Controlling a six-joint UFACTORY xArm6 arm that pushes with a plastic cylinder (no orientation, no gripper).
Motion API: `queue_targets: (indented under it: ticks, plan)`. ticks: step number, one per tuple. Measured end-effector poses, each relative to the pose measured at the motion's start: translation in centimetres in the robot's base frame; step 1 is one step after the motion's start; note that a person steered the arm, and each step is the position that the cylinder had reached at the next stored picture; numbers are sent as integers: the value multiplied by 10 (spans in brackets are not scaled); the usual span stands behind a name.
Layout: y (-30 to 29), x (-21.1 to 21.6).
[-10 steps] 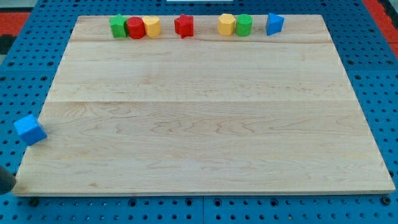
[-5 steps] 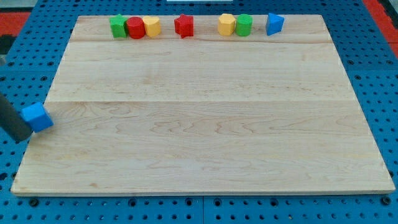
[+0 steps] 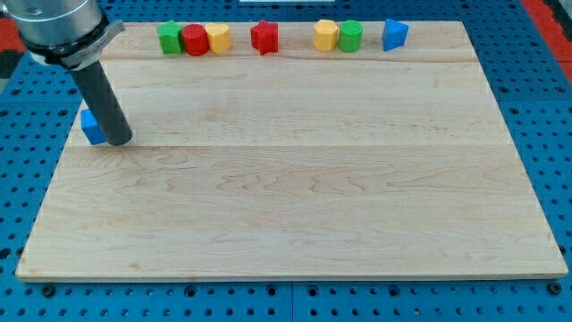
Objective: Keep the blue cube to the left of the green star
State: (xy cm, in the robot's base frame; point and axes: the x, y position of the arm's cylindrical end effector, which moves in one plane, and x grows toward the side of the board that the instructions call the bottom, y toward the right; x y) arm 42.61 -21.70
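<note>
The blue cube (image 3: 89, 126) sits at the board's left edge, about a third of the way down, partly hidden by my rod. My tip (image 3: 120, 140) touches the cube's right side. The green star (image 3: 169, 37) stands at the view's top left, first in the row of blocks along the board's top edge. The blue cube is left of and below the green star.
Along the top edge, right of the green star, stand a red cylinder (image 3: 194, 40), a yellow block (image 3: 218, 38), a red star (image 3: 264, 37), a yellow block (image 3: 325, 35), a green block (image 3: 349, 36) and a blue triangular block (image 3: 394, 34). The wooden board (image 3: 295, 188) lies on a blue pegboard.
The blue cube has moved up along the board's left edge and slightly right. My rod has come into full view from the left and now stands at the cube's right side.
</note>
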Motion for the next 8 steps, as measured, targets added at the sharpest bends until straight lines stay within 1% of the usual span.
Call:
queue_targets:
  ticks: [1, 2, 3, 5, 7, 8]
  plan:
    - [-1, 14]
    - [-43, 22]
    - [-80, 1]
    - [-36, -2]
    - [-36, -34]
    - [-53, -1]
